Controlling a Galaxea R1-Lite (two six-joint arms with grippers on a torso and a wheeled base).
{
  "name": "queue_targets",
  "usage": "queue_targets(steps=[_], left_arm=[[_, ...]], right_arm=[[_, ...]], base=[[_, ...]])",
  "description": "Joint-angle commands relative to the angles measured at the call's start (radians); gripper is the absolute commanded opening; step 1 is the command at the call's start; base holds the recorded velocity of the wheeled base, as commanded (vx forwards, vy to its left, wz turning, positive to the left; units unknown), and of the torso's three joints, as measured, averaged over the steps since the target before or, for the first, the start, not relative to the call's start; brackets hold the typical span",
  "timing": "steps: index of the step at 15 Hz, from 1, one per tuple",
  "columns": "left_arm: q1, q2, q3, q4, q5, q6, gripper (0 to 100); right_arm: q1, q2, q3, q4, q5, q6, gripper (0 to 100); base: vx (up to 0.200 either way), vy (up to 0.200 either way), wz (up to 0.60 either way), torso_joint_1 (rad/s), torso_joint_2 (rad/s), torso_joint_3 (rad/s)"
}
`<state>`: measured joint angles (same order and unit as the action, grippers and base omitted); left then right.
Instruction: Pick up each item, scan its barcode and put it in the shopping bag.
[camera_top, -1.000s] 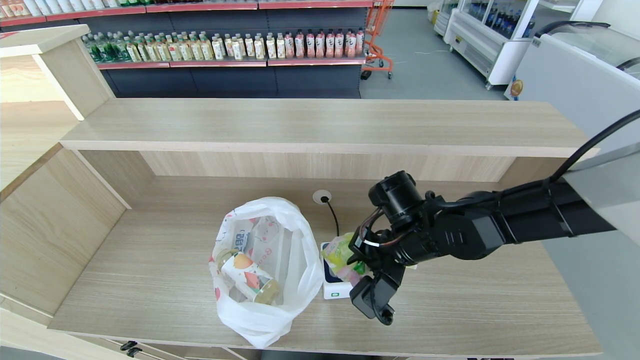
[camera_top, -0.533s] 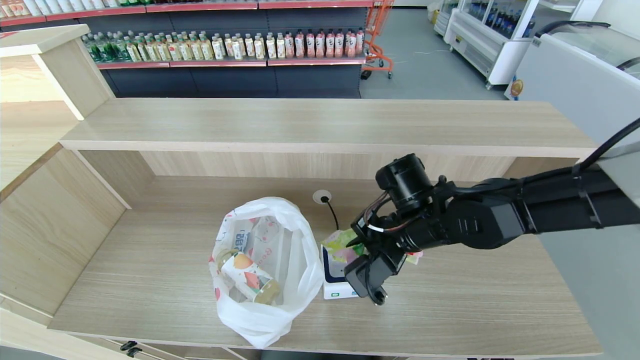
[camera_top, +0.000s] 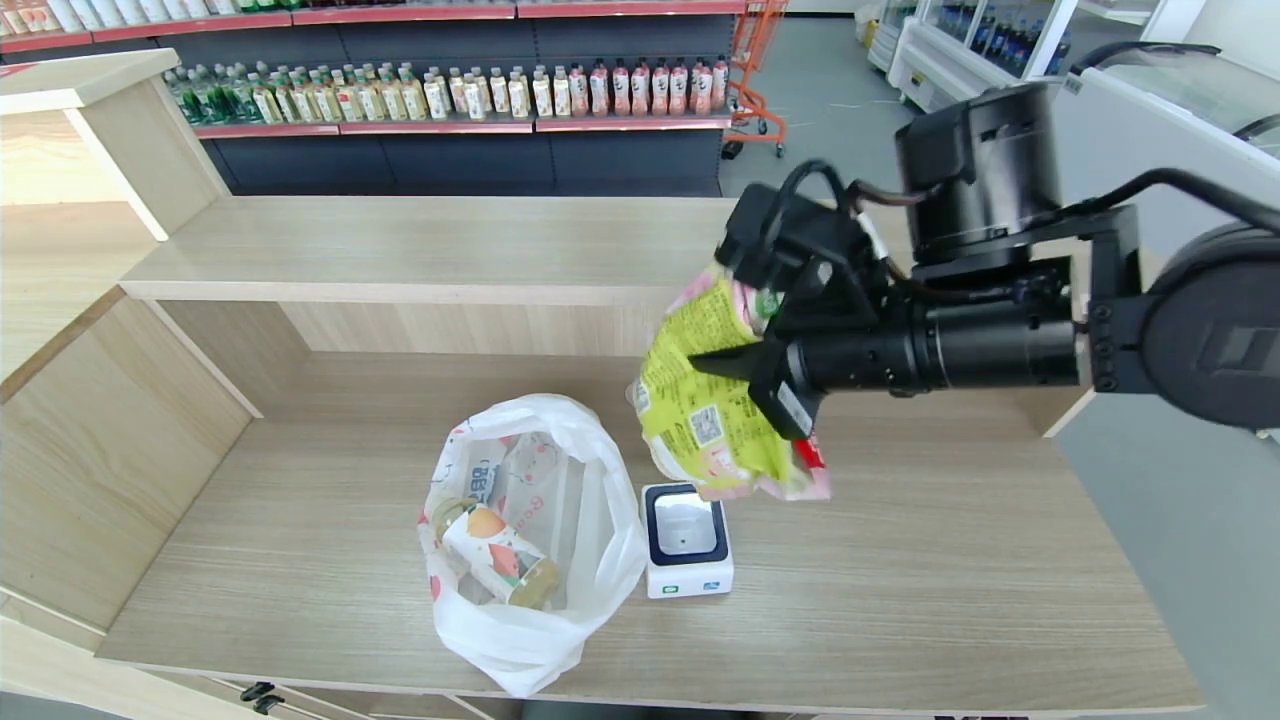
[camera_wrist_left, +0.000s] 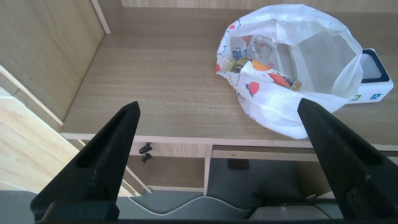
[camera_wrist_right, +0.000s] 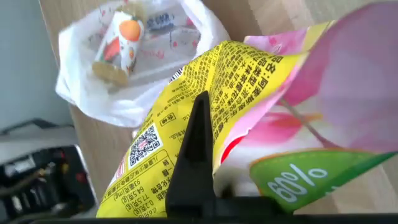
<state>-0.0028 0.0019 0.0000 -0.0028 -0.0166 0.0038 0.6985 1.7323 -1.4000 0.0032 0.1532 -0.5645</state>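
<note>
yellow snack bag (camera_top: 690, 400) clamped in right gripper (camera_top: 732, 362), held above scanner (camera_top: 687, 532)

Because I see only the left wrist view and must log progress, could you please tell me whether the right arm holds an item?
Observer: Yes, the right gripper is shut on a yellow-and-pink snack packet, held in the air.
Operator: Thank you. Where does it hang?
Observer: In the head view it shows just above the white barcode scanner, not touching it.
Operator: Which side of it shows?
Observer: Its yellow printed side, bearing a square code, faces the head camera.
</note>
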Motion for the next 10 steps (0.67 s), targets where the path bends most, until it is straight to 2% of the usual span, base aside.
queue_targets(steps=[1, 2, 4, 7, 10], left_arm=[[0.000, 0.000, 0.000, 0.000, 0.000, 0.001, 100], [0.000, 0.000, 0.000, 0.000, 0.000, 0.001, 100], [0.000, 0.000, 0.000, 0.000, 0.000, 0.001, 100], [0.000, 0.000, 0.000, 0.000, 0.000, -0.001, 100], [0.000, 0.000, 0.000, 0.000, 0.000, 0.001, 100]], right_arm=[[0.004, -0.086, 0.059, -0.123, -0.032, 0.221, 0], [0.003, -0.086, 0.082, -0.163, -0.053, 0.288, 0], [0.015, -0.106, 0.213, -0.266, -0.096, 0.477, 0], [0.050, -0.100, 0.305, -0.370, -0.104, 0.543, 0], [0.093, -0.060, 0.305, -0.387, -0.119, 0.548, 0]], base=[[0.000, 0.000, 0.00, 0.000, 0.00, 0.000], [0.000, 0.000, 0.00, 0.000, 0.00, 0.000], [0.000, 0.000, 0.00, 0.000, 0.00, 0.000], [0.000, 0.200, 0.00, -0.007, 0.00, 0.007], [0.000, 0.200, 0.00, 0.014, 0.01, 0.002]])
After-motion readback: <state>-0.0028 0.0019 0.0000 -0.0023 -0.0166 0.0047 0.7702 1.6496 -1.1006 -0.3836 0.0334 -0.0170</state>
